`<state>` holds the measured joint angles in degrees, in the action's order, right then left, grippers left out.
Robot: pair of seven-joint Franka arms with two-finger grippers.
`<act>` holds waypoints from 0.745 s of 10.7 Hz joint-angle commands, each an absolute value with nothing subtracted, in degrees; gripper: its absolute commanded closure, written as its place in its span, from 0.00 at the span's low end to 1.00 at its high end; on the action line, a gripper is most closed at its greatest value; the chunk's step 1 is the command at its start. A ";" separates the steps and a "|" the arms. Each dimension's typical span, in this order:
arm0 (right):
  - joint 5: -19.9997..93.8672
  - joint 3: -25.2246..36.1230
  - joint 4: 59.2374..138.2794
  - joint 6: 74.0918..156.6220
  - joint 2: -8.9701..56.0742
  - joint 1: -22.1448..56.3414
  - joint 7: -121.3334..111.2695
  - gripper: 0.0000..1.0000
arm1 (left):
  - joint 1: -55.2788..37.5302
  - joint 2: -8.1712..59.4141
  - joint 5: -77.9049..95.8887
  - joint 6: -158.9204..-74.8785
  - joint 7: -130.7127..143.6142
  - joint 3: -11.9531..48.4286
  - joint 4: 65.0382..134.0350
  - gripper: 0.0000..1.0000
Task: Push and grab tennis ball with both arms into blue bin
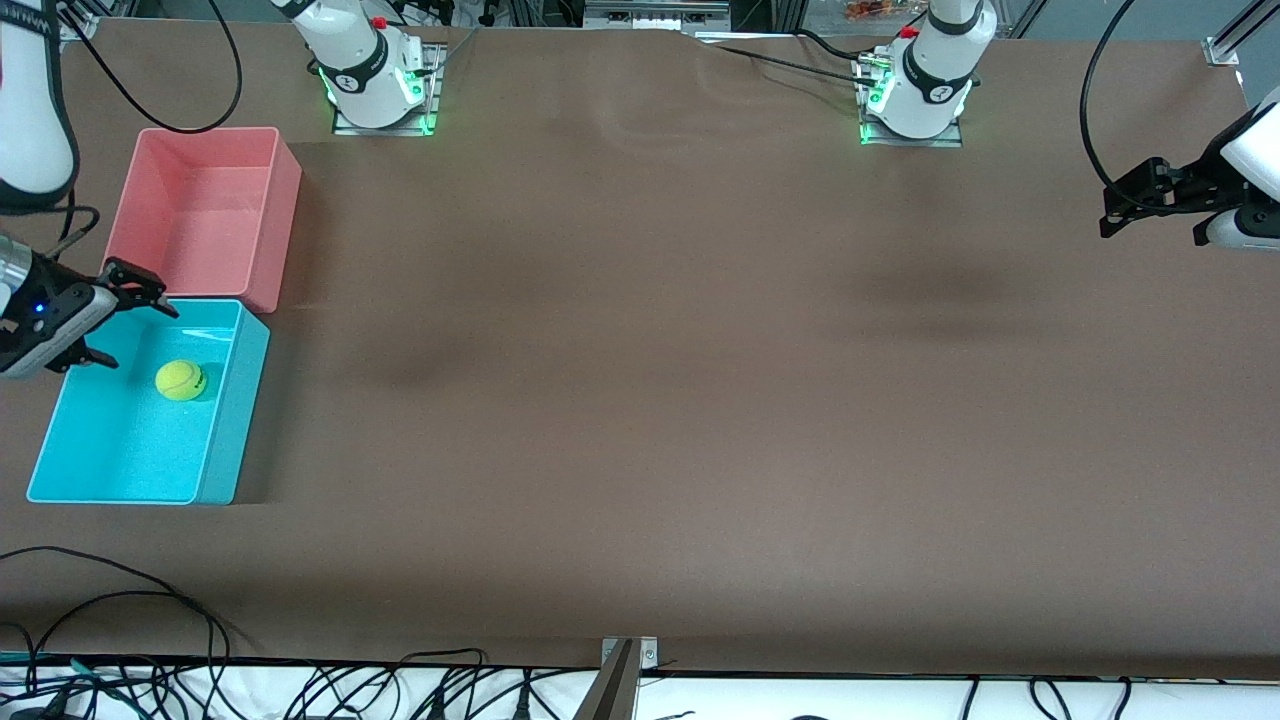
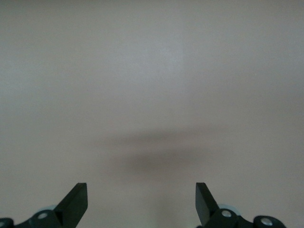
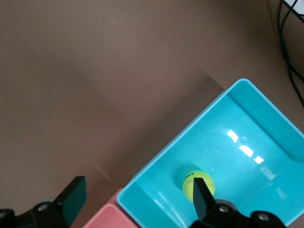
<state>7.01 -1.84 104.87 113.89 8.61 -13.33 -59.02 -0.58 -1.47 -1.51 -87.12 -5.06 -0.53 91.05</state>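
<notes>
The tennis ball [image 1: 180, 380] lies inside the blue bin [image 1: 215, 440] at the right arm's end of the table. In the right wrist view the tennis ball [image 3: 191, 183] rests on the floor of the blue bin [image 3: 156, 175], partly hidden by one finger. My right gripper [image 1: 125, 320] is open and empty, up over the bin's edge that faces the pink bin. My left gripper [image 1: 1120, 205] is open and empty, over bare table at the left arm's end; its wrist view [image 2: 141, 199] shows only table.
A pink-red bin [image 1: 255, 215] stands against the blue bin, farther from the front camera. Black cables [image 1: 120, 600] lie along the table's front edge. The two arm bases [image 1: 380, 90] stand at the table's back edge.
</notes>
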 commanded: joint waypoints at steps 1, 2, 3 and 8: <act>7.47 -5.18 105.48 107.86 2.03 -13.80 -52.74 0.00 | -0.79 -0.62 -2.20 -86.48 -4.75 -0.53 89.30 0.00; 7.56 -5.53 104.16 105.58 2.02 -13.80 -51.60 0.00 | -0.70 -0.62 -2.20 -86.48 -4.83 -0.53 89.30 0.00; 7.47 -5.62 102.58 103.82 2.02 -13.62 -48.63 0.00 | -0.53 -0.62 -2.11 -86.48 -4.31 -0.53 89.30 0.00; 1.25 -5.54 98.54 96.09 -1.32 -6.17 -26.59 0.00 | 0.00 -0.62 1.23 -86.40 3.32 -0.79 89.30 0.00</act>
<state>5.20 -5.74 101.66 101.09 0.60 -10.27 -36.46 -0.08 -1.45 0.04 -87.12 -1.00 -0.74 91.04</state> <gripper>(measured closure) 0.000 0.000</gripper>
